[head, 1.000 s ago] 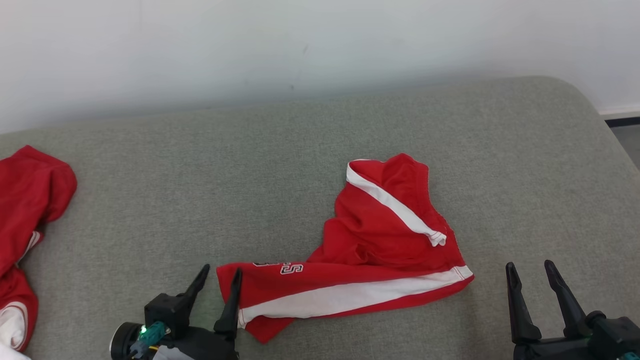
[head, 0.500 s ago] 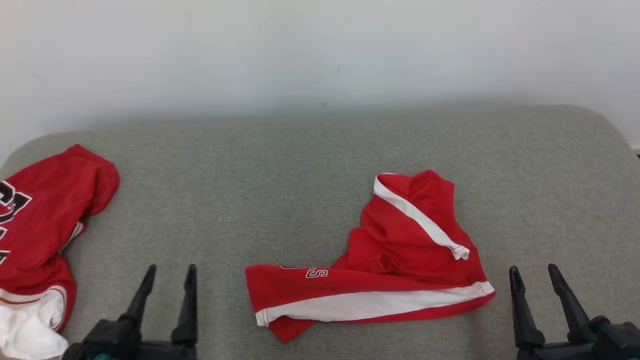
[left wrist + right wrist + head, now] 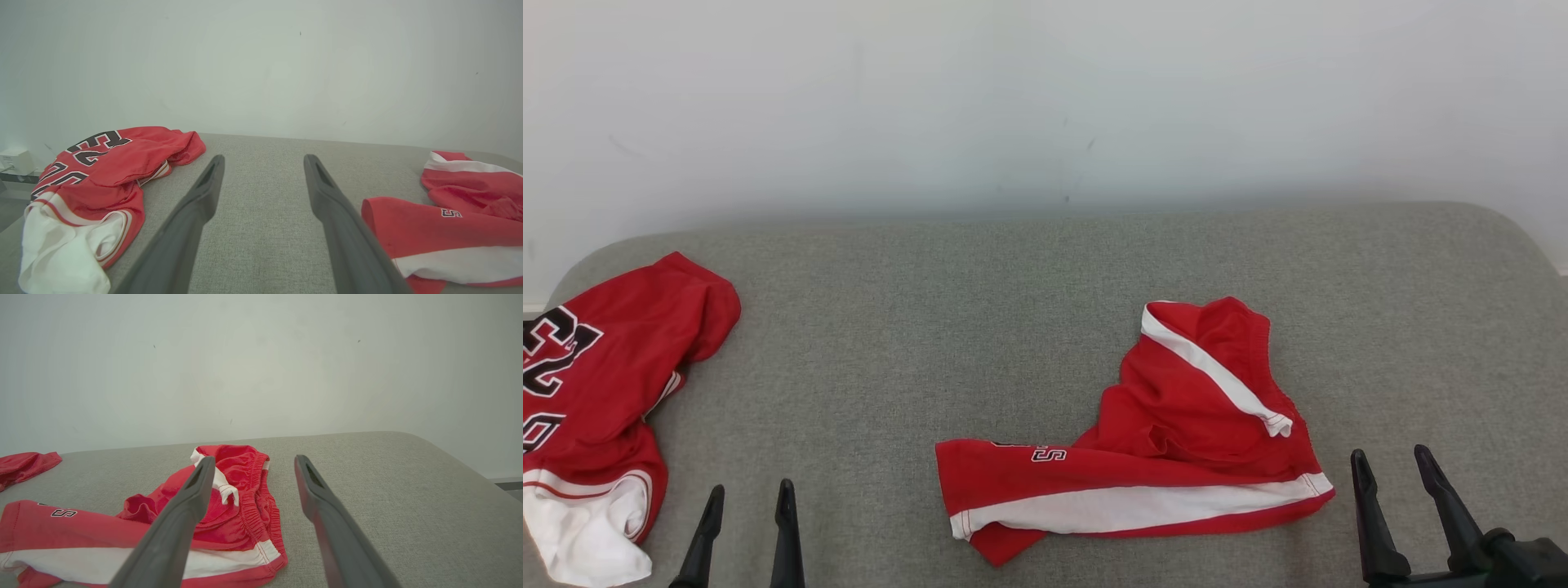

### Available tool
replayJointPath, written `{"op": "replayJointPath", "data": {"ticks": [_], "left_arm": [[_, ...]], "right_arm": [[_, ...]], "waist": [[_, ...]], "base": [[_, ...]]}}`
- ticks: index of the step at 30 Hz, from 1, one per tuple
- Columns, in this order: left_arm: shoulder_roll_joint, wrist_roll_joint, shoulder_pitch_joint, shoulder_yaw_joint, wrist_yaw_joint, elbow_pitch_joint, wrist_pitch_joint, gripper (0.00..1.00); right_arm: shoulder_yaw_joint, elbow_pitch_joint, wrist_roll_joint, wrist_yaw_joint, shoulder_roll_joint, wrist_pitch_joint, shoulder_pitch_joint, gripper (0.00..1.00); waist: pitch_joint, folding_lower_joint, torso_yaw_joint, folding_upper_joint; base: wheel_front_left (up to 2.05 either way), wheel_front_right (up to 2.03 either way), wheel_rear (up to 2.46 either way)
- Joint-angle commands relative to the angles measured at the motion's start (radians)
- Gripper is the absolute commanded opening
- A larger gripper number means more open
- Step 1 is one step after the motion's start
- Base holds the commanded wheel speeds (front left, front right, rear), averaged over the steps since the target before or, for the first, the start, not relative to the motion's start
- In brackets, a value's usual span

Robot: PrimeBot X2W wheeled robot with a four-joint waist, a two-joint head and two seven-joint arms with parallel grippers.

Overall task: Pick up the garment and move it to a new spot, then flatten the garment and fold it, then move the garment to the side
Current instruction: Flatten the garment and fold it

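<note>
Leftward, a jersey (crumpled) lies apart from shorts.

One pair of red shorts with white stripes, one red jersey with black numerals, one grey padded bench. Two tools, the left tool and the right tool, with two dark fingers each.
</note>
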Motion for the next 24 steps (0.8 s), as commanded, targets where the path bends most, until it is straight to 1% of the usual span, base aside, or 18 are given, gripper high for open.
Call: {"op": "replayJointPath", "data": {"ticks": [1, 4, 13, 17, 21, 24], "left_arm": [[-0.011, 0.009, 0.026, 0.009, -0.001, -0.011, -0.003, 1.00], [-0.018, 0.031, 0.037, 0.009, -0.001, -0.015, -0.003, 1.00], [-0.032, 0.043, 0.027, 0.006, -0.005, -0.010, -0.003, 1.00], [-0.035, 0.042, 0.024, -0.007, -0.007, -0.001, -0.003, 1.00], [-0.031, 0.039, 0.015, -0.069, -0.008, 0.034, -0.003, 1.00], [-0.012, 0.022, -0.002, -0.155, -0.007, 0.076, -0.003, 1.00]], "right_arm": [[-0.005, -0.004, 0.000, -0.002, -0.005, -0.001, 0.013, 1.00], [-0.009, 0.000, 0.000, -0.002, -0.002, -0.001, 0.021, 1.00], [-0.006, 0.012, -0.002, -0.002, 0.002, -0.001, 0.020, 1.00], [0.001, 0.025, -0.004, -0.002, -0.008, -0.001, 0.015, 1.00], [0.021, 0.061, -0.001, -0.002, -0.039, -0.001, -0.007, 1.00], [0.046, 0.103, 0.006, -0.002, -0.076, -0.001, -0.026, 1.00]], "waist": [[-0.001, 0.0001, -0.001, 0.0000], [-0.001, 0.0001, 0.000, 0.0000], [0.002, 0.0001, 0.004, 0.0000], [0.003, 0.0001, 0.005, 0.0000], [0.008, 0.0001, 0.010, 0.0000], [0.017, 0.0001, 0.013, 0.0000]], "base": [[0.00, 0.00, 0.00], [0.00, 0.00, 0.00], [0.00, 0.00, 0.00], [0.00, 0.00, 0.00], [0.00, 0.00, 0.00], [0.00, 0.00, 0.00]]}}
